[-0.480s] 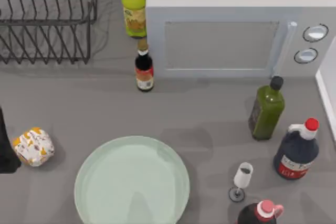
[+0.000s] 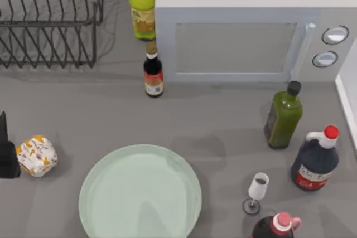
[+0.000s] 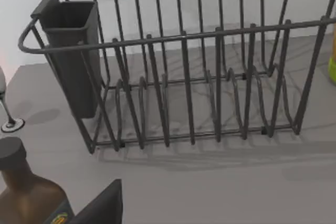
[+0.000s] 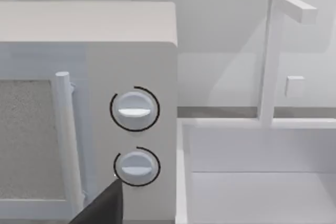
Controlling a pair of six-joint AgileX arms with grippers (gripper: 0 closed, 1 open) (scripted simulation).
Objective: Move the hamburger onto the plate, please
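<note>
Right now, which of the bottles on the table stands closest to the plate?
The small dark sauce bottle with the red label, standing by the microwave's front left corner. The others stand farther from the plate.

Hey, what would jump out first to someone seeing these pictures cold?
Probably the big mint plate at the table's front, still bare. Next, the wrapped hamburger to its left, with the left gripper dark beside it at the table's left edge. Behind stands a wide microwave.

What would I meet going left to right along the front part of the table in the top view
Left gripper → hamburger → plate → wine glass → dark red-capped jug.
</note>
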